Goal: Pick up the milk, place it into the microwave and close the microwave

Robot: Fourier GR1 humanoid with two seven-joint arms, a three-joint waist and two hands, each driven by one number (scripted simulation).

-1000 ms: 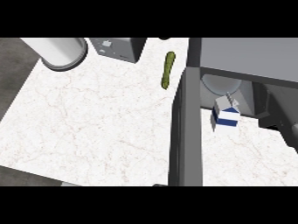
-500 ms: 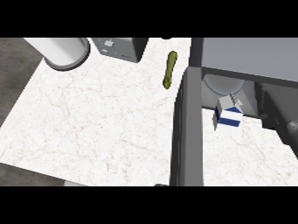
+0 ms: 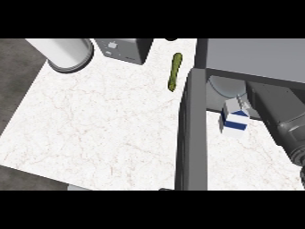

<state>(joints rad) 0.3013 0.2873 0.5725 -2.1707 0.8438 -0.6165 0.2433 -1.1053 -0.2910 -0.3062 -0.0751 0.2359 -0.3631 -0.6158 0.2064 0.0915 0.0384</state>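
Note:
The milk, a white carton with a blue band, shows just right of the open microwave door, which I see edge-on as a dark grey upright bar. Behind the carton is the microwave, with its round grey turntable visible in the opening. My right forearm runs from the lower right up to the microwave opening, passing to the right of the carton with a gap between. The hand itself is mostly hidden behind the carton and the microwave's front. I cannot tell whether the carton stands on the counter or is lifted. My left hand does not show.
A green cucumber lies on the white marble counter left of the door. A white cylinder and a grey box stand at the back left. The counter's front edge runs along the lower left.
My right forearm has pushed further in from the right edge towards the microwave opening. The milk has shifted only slightly. The door has not moved.

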